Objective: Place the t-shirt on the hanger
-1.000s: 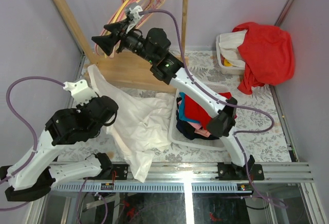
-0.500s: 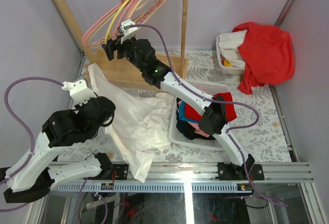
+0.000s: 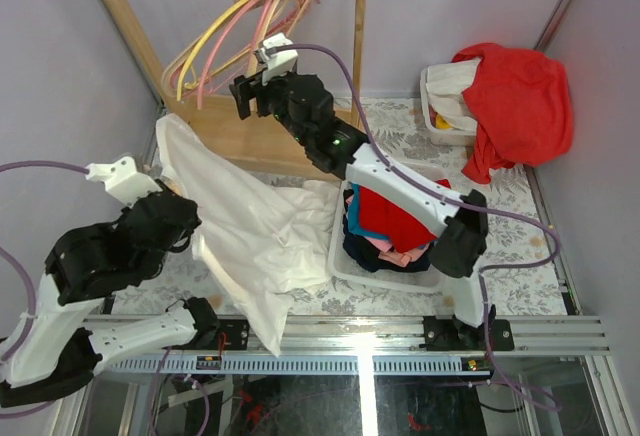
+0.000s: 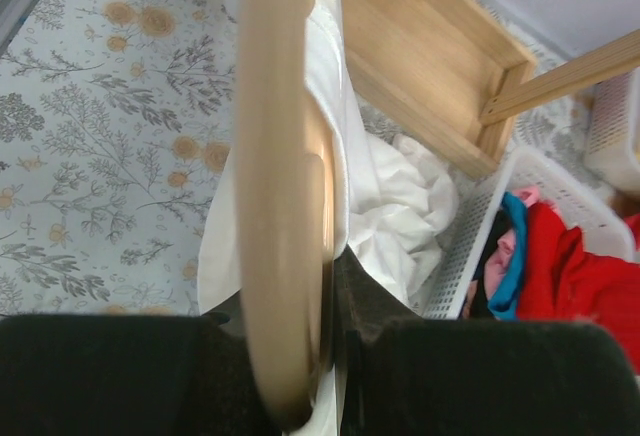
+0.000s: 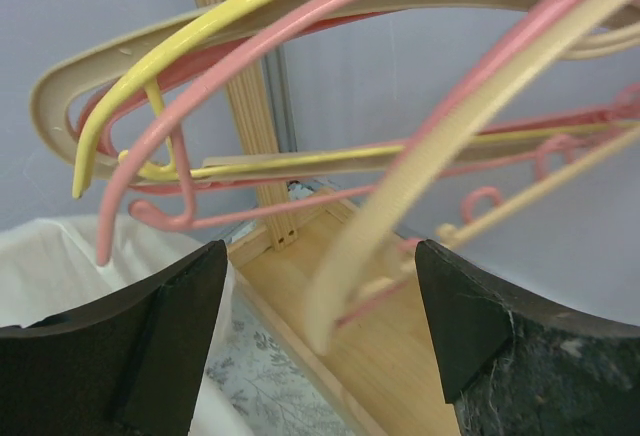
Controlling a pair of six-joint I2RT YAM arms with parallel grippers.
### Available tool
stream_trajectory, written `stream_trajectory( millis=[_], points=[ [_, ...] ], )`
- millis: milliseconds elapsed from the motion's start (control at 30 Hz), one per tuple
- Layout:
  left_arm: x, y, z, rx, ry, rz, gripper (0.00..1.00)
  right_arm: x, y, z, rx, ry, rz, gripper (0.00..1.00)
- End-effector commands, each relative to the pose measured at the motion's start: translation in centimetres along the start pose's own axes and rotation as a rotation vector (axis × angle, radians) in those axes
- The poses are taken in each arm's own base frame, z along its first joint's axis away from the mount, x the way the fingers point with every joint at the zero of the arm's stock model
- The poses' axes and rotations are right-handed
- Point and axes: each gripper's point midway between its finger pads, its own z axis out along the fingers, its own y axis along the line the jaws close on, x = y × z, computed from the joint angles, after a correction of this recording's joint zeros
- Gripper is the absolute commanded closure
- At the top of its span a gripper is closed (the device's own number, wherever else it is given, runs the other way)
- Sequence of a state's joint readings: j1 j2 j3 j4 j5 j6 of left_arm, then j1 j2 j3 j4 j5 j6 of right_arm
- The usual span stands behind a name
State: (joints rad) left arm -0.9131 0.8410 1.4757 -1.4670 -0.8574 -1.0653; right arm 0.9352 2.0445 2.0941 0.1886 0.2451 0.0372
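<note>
t-shirt (image 3: pixel 250 226) draped | left wrist alone shows left fingers (image 4: pixel 100 376) clamped on hanger (image 4: pixel 275 156) | right fingers (image 5: pixel 130 346) wide apart, empty

Pair: left arm (image 3: pixel 110 251), right arm (image 3: pixel 400 181), white link shells, black joint housings. One purple cable (image 3: pixel 322 49) looped along each. left tool (image 4: pixel 288 351), right tool (image 5: pixel 318 261): broad matte-black fingers.

The top camera looks steeply down from behind; both wrist cameras, close in, share its wooden rack (image 3: pixel 255 141).

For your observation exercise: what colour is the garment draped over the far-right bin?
The garment is red, clearest in the top view.
</note>
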Motion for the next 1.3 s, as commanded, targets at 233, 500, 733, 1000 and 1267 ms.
stream_trajectory(
  millis=[233,500,733,1000,1267],
  points=[
    [-6.5,-0.2,-3.3,0.087,-0.14,-0.151,1.0,-9.7,-1.7,-13.7,-0.093,-0.029,0.011,0.15],
    [-7.0,-1.9,-3.9,0.168,-0.135,-0.116,1.0,-12.4,-3.1,-21.6,-0.123,-0.044,-0.003,0.13],
    [-10.3,-9.0,-5.3,0.312,-0.133,0.027,1.0,-12.9,-4.1,-25.7,-0.126,-0.02,-0.022,0.12],
    [-14.7,-12.7,-4.7,0.224,-0.214,0.169,1.0,-12.6,-5.6,-29.1,-0.098,0.004,-0.061,0.11],
    [-13.7,-13.9,-2.4,0.247,-0.199,0.186,1.0,-12.3,-6.7,-31.0,-0.067,0.004,-0.08,0.1]
  ],
)
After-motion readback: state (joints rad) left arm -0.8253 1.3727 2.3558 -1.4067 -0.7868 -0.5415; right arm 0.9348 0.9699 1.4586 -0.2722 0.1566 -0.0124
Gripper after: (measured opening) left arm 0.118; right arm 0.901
